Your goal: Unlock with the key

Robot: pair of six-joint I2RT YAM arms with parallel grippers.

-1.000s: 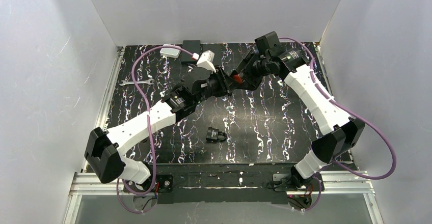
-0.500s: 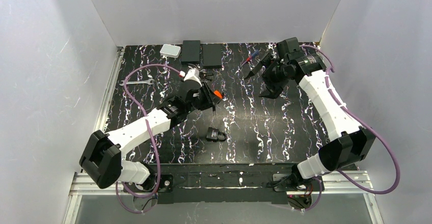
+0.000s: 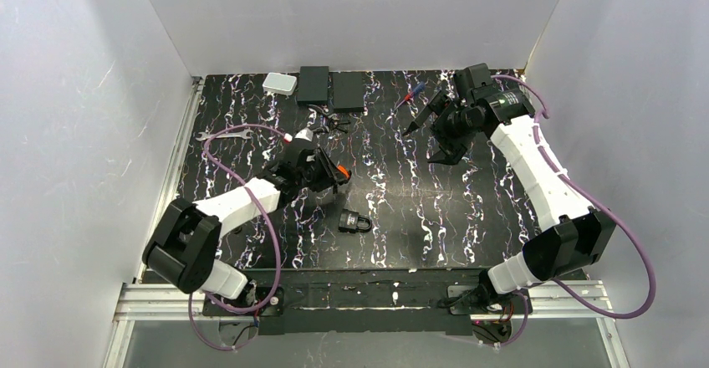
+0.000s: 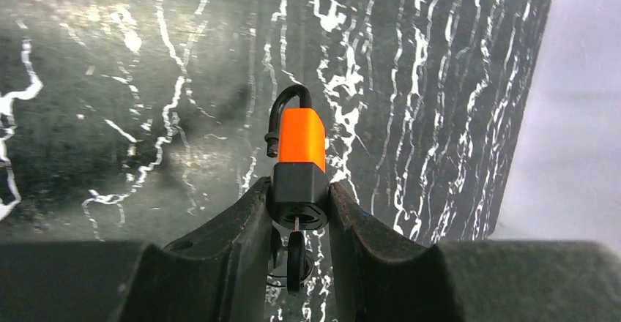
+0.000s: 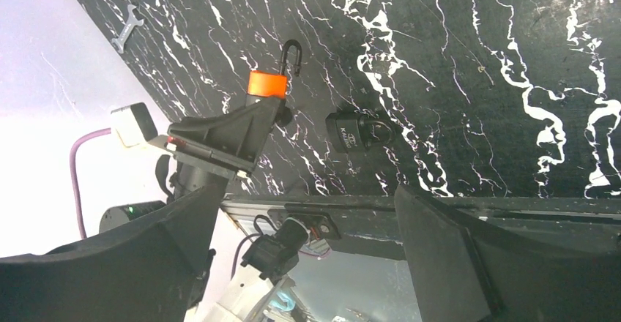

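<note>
My left gripper (image 4: pixel 298 190) is shut on a small padlock with an orange and black body (image 4: pixel 300 139), held just above the table. Its black shackle stands open, one end free. A tiny key (image 4: pixel 296 257) sticks in the keyhole on the padlock's underside, its thin silvery blade in the slot and its dark head hanging between my fingers. In the top view the left gripper (image 3: pixel 333 174) sits left of centre with the orange padlock (image 3: pixel 339 170) at its tip. My right gripper (image 3: pixel 431 133) is open and empty at the back right, well apart from it.
A black padlock (image 3: pixel 355 220) lies near the middle front and also shows in the right wrist view (image 5: pixel 359 132). A red-and-blue screwdriver (image 3: pixel 408 94), two black boxes (image 3: pixel 314 84), a white box (image 3: pixel 279 84), a wrench (image 3: pixel 224 135) and a small dark key bunch (image 3: pixel 328 120) lie along the back and left.
The two grippers were together at the back centre. The right one has let go and drawn back right, open. The left one has carried the orange padlock nearer and to the left.
</note>
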